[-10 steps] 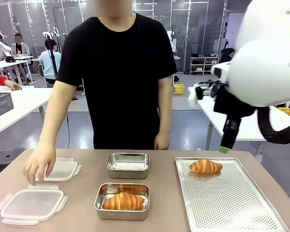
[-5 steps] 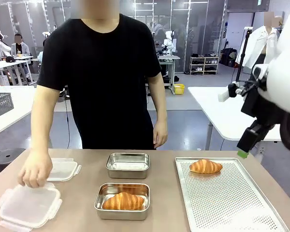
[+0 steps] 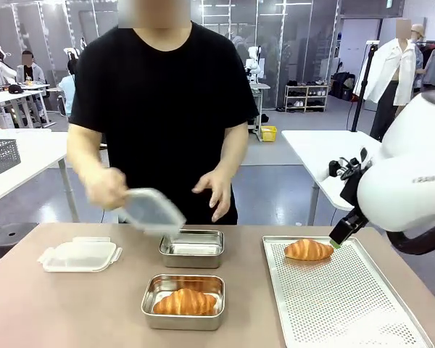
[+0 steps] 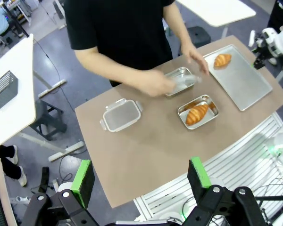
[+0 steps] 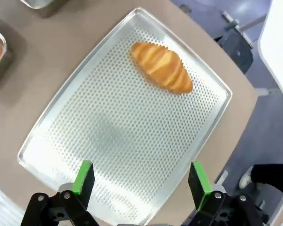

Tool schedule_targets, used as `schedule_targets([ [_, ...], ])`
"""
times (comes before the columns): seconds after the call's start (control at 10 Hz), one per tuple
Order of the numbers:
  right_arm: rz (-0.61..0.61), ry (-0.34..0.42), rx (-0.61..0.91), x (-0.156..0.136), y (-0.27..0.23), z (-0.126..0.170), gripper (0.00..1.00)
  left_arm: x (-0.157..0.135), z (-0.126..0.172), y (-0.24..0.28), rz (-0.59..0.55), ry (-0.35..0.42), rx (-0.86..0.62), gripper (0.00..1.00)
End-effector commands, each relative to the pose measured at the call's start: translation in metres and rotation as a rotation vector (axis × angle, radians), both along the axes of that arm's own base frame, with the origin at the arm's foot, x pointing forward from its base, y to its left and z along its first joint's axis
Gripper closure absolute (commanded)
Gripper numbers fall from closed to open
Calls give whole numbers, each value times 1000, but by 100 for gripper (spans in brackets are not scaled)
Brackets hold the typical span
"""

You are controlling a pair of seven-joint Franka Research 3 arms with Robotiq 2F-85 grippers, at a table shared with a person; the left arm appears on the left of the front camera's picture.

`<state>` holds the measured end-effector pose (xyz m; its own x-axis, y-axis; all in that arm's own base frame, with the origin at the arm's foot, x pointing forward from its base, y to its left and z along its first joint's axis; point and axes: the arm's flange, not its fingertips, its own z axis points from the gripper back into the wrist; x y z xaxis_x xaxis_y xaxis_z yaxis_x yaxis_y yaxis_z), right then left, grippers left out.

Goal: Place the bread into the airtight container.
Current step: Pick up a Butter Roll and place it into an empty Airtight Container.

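The right claw (image 5: 140, 175) hangs released, fingers spread, above a perforated metal tray (image 5: 85, 141). A croissant (image 5: 161, 67) lies on the tray, ahead of the fingertips. Off to the claw's side, a person's hand (image 3: 106, 190) holds a clear lid (image 3: 154, 210) over an empty steel container (image 3: 192, 250). The left claw (image 4: 140, 175), fingers also spread, hovers high above the table (image 4: 132, 155).

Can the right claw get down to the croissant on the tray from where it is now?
Probably yes. The right claw hangs open over the tray, the croissant lies alone on it with nothing in between, and the person's hands are off by the empty container.
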<state>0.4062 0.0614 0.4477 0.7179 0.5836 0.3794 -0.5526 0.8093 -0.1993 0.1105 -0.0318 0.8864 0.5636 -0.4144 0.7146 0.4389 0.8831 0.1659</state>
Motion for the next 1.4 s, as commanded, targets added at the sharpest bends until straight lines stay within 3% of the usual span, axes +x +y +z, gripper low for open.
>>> schedule_targets([
  [0.0, 60, -16, 92, 12, -5, -18, 0, -11, 4, -1, -4, -14, 0, 0],
  [0.2, 8, -11, 22, 9, -2, -12, 0, -11, 4, -1, -4, -14, 0, 0],
  [0.5, 25, -12, 41, 13, -1, -18, 0, -11, 4, -1, -4, -14, 0, 0],
  [0.6, 134, 10, 2, 32, 0, -9, 0, -11, 4, -1, -4, -14, 0, 0],
  [0.7, 323, 49, -22, 51, -6, -10, 0, -11, 4, -1, -4, -14, 0, 0],
  [0.8, 487, 34, -78, 67, -12, -15, 0, -11, 4, -1, -4, -14, 0, 0],
  [0.9, 595, 24, -136, 80, -11, -19, 0, -11, 4, -1, -4, -14, 0, 0],
  [1.0, 698, 66, -150, 99, -8, -24, 0, -11, 4, -1, -4, -14, 0, 0],
  [1.1, 720, 107, -234, 125, -8, -30, 0, -11, 4, -1, -4, -14, 0, 0],
  [1.3, 781, 107, -256, 157, -1, -52, 0, -11, 4, -1, -4, -14, 0, 0],
])
